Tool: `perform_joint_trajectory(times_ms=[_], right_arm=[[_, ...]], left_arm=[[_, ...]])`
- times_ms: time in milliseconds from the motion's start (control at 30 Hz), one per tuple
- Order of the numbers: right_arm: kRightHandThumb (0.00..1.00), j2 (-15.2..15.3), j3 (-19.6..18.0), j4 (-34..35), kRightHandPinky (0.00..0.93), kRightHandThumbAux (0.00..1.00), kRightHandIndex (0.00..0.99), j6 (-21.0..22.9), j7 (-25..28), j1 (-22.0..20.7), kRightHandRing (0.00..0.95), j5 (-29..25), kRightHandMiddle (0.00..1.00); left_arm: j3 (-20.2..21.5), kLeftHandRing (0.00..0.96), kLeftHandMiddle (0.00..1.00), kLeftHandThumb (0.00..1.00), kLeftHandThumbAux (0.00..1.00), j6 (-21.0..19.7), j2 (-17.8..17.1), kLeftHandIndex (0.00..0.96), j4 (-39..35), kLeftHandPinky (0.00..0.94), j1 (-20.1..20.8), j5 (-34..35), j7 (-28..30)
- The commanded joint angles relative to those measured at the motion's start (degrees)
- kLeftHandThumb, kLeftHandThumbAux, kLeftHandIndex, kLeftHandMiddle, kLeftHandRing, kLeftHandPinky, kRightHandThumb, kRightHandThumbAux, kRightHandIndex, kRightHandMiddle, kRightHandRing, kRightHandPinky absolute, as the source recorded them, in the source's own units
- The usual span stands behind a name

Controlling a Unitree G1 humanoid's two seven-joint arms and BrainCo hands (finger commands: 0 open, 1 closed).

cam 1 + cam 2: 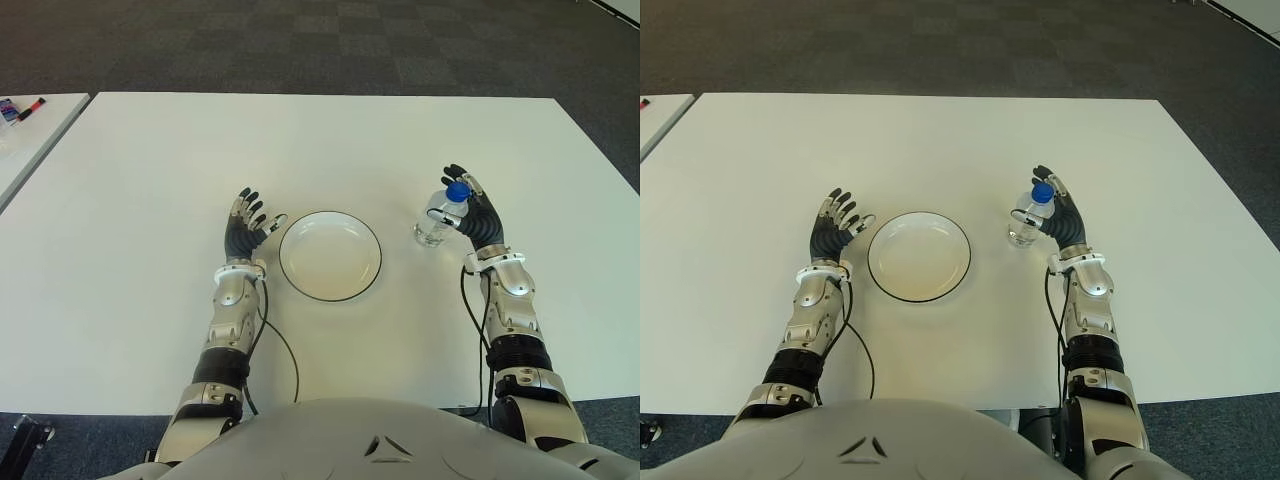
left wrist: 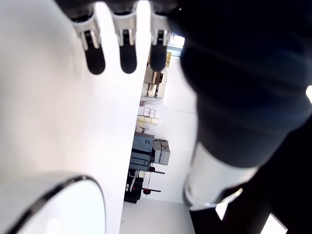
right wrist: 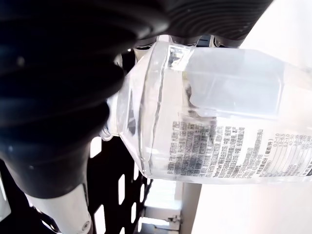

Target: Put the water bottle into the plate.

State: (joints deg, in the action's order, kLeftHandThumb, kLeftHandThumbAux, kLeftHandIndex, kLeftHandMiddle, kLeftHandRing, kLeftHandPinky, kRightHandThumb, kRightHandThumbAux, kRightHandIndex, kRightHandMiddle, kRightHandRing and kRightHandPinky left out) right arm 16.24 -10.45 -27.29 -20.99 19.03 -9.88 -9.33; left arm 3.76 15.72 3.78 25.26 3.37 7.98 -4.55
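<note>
Here is the right hand [image 1: 478, 215], out to the right of the plate [image 1: 330, 255], and its dark fingers [image 3: 63, 83] are open around the upper part of the water bottle [image 1: 439, 217], not yet gripping it just below the blue cap [image 1: 457, 192]. The bottle is clear, with a pale label and small print running along its side, and in the right wrist view it fills most of the picture, close to the ribbed black palm. From the eye views the bottle leans, cap toward the hand and base toward the plate, with the base on the white table [image 1: 320, 140]. It is near the plate's right rim but apart from it, so the bottle is not in the plate. The plate itself is white with a thin dark edge, sitting between the two hands with nothing in it. Over on the other side, the left hand [image 1: 245, 225] shows just beside the plate's left rim, fingers [image 2: 94, 57] spread and extended, holding nothing. In the left wrist view three fingertips point out over the bare table, with a curve of the plate's rim in the corner.
</note>
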Motion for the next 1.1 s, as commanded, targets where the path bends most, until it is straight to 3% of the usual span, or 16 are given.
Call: perform_joint_trajectory(times_ms=[33,267,467,667,933,1100], right_arm=[[0.000,-0.4,0.1,-1.2,0.002,0.807,0.000,1.7,-0.4,-0.6,0.000,0.0,0.000],[0.000,-0.2,0.5,-4.2,0.000,0.786,0.000,0.9,-1.5,-1.7,0.000,1.4,0.000],[0.000,0.0,1.4,-4.3,0.000,0.763,0.000,4.3,-3.4,-2.0,0.000,3.1,0.000],[0.000,-1.2,2.2,-6.8,0.000,0.732,0.000,4.8,-5.2,-2.7,0.000,4.5,0.000],[0.000,-3.3,2.6,-18.8,0.000,0.734,0.000,-0.5,-8.3,-6.4,0.000,6.0,0.000],[0.000,-3.6,2.7,-22.0,0.000,0.741,0.000,-3.1,-8.8,-7.4,0.000,5.9,0.000]], left_arm=[[0.1,0.129,0.124,0.000,0.914,-0.8,2.0,0.107,0.1,0.172,0.4,0.0,-0.4],[0.1,0.129,0.125,0.000,0.914,-0.8,2.0,0.110,0.1,0.174,0.3,-0.1,-0.5],[-0.1,0.134,0.132,0.000,0.922,-0.4,1.8,0.112,0.0,0.178,0.1,-0.3,-0.2],[-0.2,0.135,0.131,0.000,0.926,-0.5,1.8,0.109,-0.2,0.178,0.0,-0.3,0.0],[0.0,0.135,0.131,0.000,0.936,-0.7,2.1,0.109,-0.5,0.181,0.0,0.3,0.0],[0.0,0.132,0.128,0.000,0.932,-0.6,2.0,0.106,-0.4,0.174,0.0,0.0,-0.1]])
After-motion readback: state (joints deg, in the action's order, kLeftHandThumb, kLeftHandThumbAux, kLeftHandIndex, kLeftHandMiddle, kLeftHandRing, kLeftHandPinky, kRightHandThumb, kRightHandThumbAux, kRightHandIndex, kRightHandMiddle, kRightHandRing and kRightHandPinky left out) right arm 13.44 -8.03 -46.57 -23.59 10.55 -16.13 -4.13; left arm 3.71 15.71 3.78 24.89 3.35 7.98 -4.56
